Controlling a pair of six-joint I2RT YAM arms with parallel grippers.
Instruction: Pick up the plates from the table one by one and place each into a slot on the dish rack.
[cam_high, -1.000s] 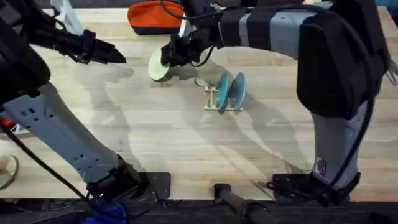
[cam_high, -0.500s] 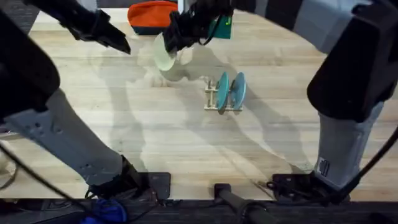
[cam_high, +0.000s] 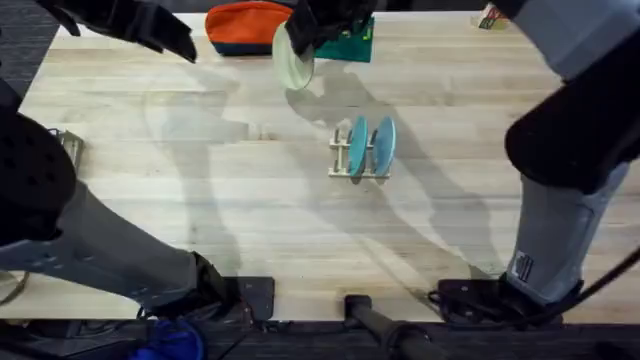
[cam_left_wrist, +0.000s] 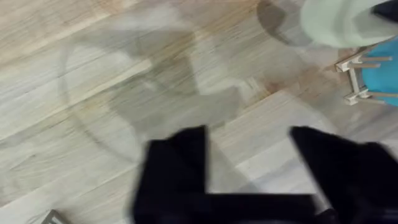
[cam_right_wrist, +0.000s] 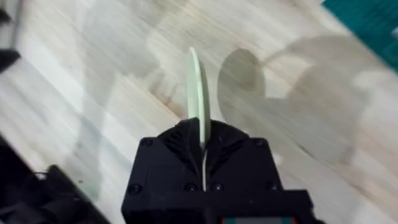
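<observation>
Overhead: right gripper (cam_high: 300, 42) up near the far edge of the desk (cam_high: 250, 230), jaws pinching the pale cream-green plate (cam_high: 292, 60) by its rim, plate held on edge and clear of the wood, shadow cast below it. Dish rack (cam_high: 360, 160) standing near the desk's middle, nearer the camera than the held plate and well apart from it, two blue-teal plates (cam_high: 370, 145) upright in neighbouring slots. Orange pouch (cam_high: 245, 25) and a teal item (cam_high: 358, 45) at the far edge, just beside the held plate. Left gripper (cam_high: 175, 38) raised at far left, well apart from plate and rack; jaw spread hard to judge here.

Left wrist: two black fingers (cam_left_wrist: 177, 168) spread wide, bare wood between them, nothing gripped. Beyond them, cream-green plate (cam_left_wrist: 339, 22) and a corner of the dish rack (cam_left_wrist: 357, 78) with a sliver of blue plate (cam_left_wrist: 385, 68).

Right wrist: cream-green plate (cam_right_wrist: 198, 93) seen edge-on, thin and upright, rim clamped in the closed black jaws of the right gripper (cam_right_wrist: 202, 146), wood desk (cam_right_wrist: 112, 74) far below, plate's shadow falling on it, teal item (cam_right_wrist: 367, 18) in one corner.
</observation>
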